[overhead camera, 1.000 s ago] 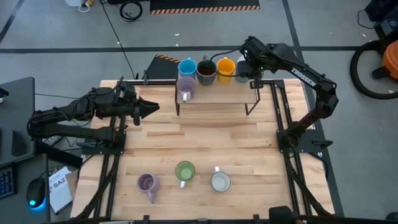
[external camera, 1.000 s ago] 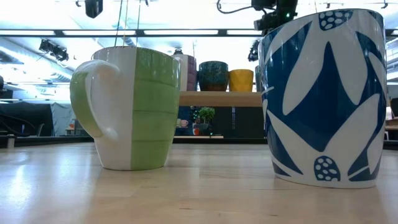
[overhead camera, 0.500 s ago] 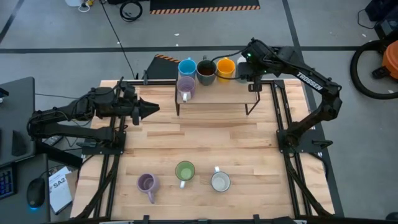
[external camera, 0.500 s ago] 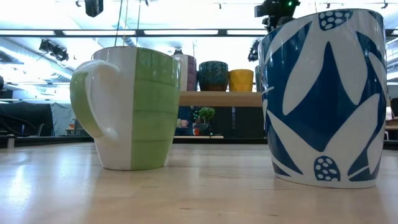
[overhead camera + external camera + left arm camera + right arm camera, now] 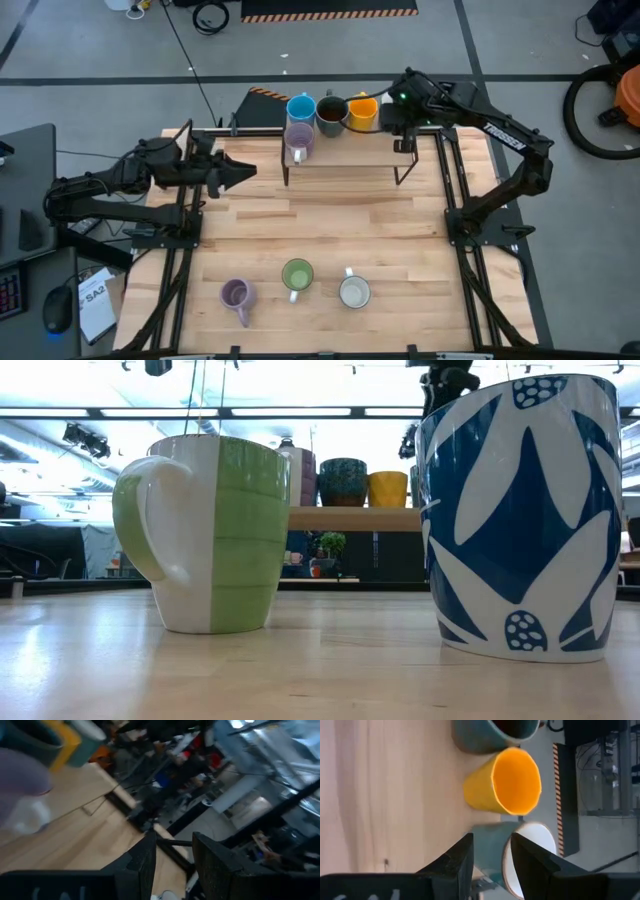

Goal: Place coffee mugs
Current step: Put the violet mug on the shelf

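Observation:
On the wooden shelf (image 5: 345, 152) at the table's far edge stand a blue mug (image 5: 301, 108), a dark brown mug (image 5: 331, 113), an orange mug (image 5: 363, 110) and, in front of them, a lilac mug (image 5: 298, 140). My right gripper (image 5: 398, 126) hangs over the shelf's right end, just right of the orange mug (image 5: 505, 782), part open above a teal mug with a white inside (image 5: 487, 847). My left gripper (image 5: 245, 172) waits level and open above the table's left side. A lilac mug (image 5: 236, 294), a green mug (image 5: 297, 275) and a white, blue-patterned mug (image 5: 354, 292) stand near the front edge. My right gripper is not holding the teal mug. One finger (image 5: 532, 862) stands over the mug's white inside and the other (image 5: 460, 860) clear of its outer wall. The fingers slant down from above. The mug's base rests on the shelf.
The shelf stands on thin dark legs (image 5: 400, 170) above the tabletop (image 5: 330, 225). The green mug (image 5: 205, 535) and the blue-patterned mug (image 5: 520, 520) fill the low view and hide most of the shelf's right end. Dark frame rails run along both table sides.
My right gripper has risen a little and shifted toward the table's left, closer to the orange mug, turning slightly. Its fingers have kept the same gap. My left gripper has tipped slightly in place.

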